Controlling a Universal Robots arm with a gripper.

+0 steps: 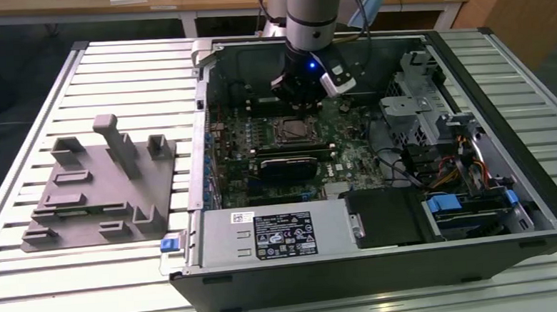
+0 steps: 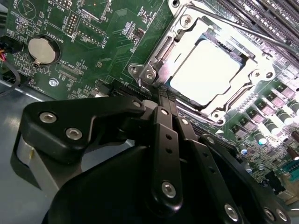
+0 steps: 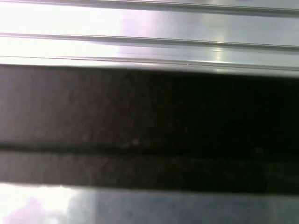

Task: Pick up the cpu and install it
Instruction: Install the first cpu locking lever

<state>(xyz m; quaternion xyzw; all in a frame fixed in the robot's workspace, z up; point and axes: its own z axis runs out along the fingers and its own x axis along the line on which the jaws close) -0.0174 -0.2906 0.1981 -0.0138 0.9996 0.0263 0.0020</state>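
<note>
The cpu [image 2: 212,72] already sits flat in its socket frame [image 2: 154,56], visible in the second wrist view, with the tool [image 2: 161,95] pressed together, empty, just off the frame's 7 o'clock corner. The exterior view shows the open case [image 1: 505,115] walls and grey tray [image 1: 90,201] on the counter [image 1: 38,297], at 9 o'clock of the case

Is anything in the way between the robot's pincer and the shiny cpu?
Nothing visible is. In the second wrist view the cpu already lies inside the socket frame, its shiny top uncovered, and the pincer sits just beside that frame.
</note>
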